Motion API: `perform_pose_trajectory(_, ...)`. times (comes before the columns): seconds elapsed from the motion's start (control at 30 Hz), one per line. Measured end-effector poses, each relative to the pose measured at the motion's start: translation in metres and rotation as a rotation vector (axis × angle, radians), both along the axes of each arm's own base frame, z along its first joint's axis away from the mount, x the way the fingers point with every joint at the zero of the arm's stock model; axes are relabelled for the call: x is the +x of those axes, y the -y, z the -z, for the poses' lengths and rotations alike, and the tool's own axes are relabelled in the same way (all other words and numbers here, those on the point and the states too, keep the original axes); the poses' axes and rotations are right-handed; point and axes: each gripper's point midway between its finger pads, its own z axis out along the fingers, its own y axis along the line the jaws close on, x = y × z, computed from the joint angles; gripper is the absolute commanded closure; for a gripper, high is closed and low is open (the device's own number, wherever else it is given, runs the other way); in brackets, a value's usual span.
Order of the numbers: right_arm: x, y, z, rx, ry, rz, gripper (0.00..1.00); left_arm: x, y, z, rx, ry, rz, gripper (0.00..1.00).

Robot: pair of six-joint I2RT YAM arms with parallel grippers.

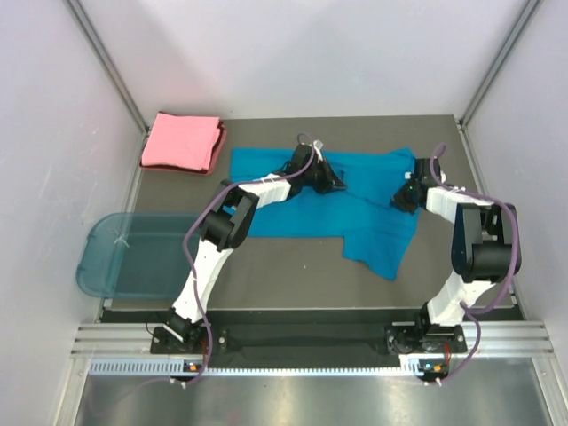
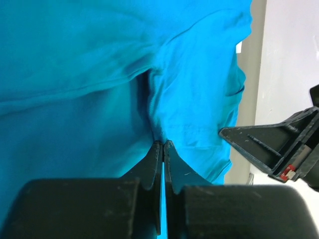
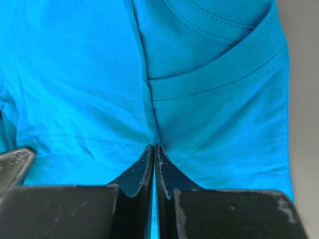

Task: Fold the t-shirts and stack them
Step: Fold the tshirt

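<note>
At the far middle of the dark mat (image 1: pixel 293 275), the teal-blue t-shirt (image 1: pixel 284 217) lay spread out, one part trailing toward the near right. The salmon-pink t-shirt (image 1: pixel 182 142) sat folded at the far left corner. Your left gripper (image 2: pixel 163 145) and right gripper (image 3: pixel 153 148) were both down on the teal cloth, well apart. Each had its jaws pressed together on a small pinch of fabric, the right one just beside the ribbed collar (image 3: pixel 219 74). To do this fold well, you would lift both pinches evenly, keep the cloth taut between them, and carry the edge across without dragging the rest along. How many layers each pinch caught could not be made out. The arms hid part of the shirt's far edge from above, and no neck label showed clearly.
</note>
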Motion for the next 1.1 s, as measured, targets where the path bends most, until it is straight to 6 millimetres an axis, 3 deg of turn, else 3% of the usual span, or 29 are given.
perform_pose_trajectory(0.37, -0.010, 0.000, -0.002, -0.010, -0.017, -0.023, 1.00, 0.007, 0.005, -0.020, 0.003, 0.015, 0.006, 1.00)
perform_pose_trajectory(0.63, -0.022, -0.005, -0.019, -0.023, 0.015, -0.054, 1.00, 0.006, -0.004, -0.016, 0.102, -0.019, 0.000, 1.00)
perform_pose_trajectory(0.93, -0.040, -0.027, -0.007, -0.010, -0.006, -0.094, 1.00, -0.004, -0.014, 0.000, 0.174, -0.068, 0.010, 1.00)
perform_pose_trajectory(0.97, -0.041, -0.028, -0.005, -0.008, -0.010, -0.094, 0.95, -0.004, -0.014, 0.000, 0.177, -0.071, 0.011, 0.94)
perform_pose_trajectory(1.0, -0.043, -0.029, -0.004, -0.005, -0.013, -0.090, 0.79, -0.004, -0.015, 0.000, 0.181, -0.070, 0.014, 0.88)
perform_pose_trajectory(1.1, -0.043, -0.028, -0.004, -0.010, -0.015, -0.095, 0.61, -0.006, -0.016, 0.001, 0.195, -0.072, 0.024, 0.72)
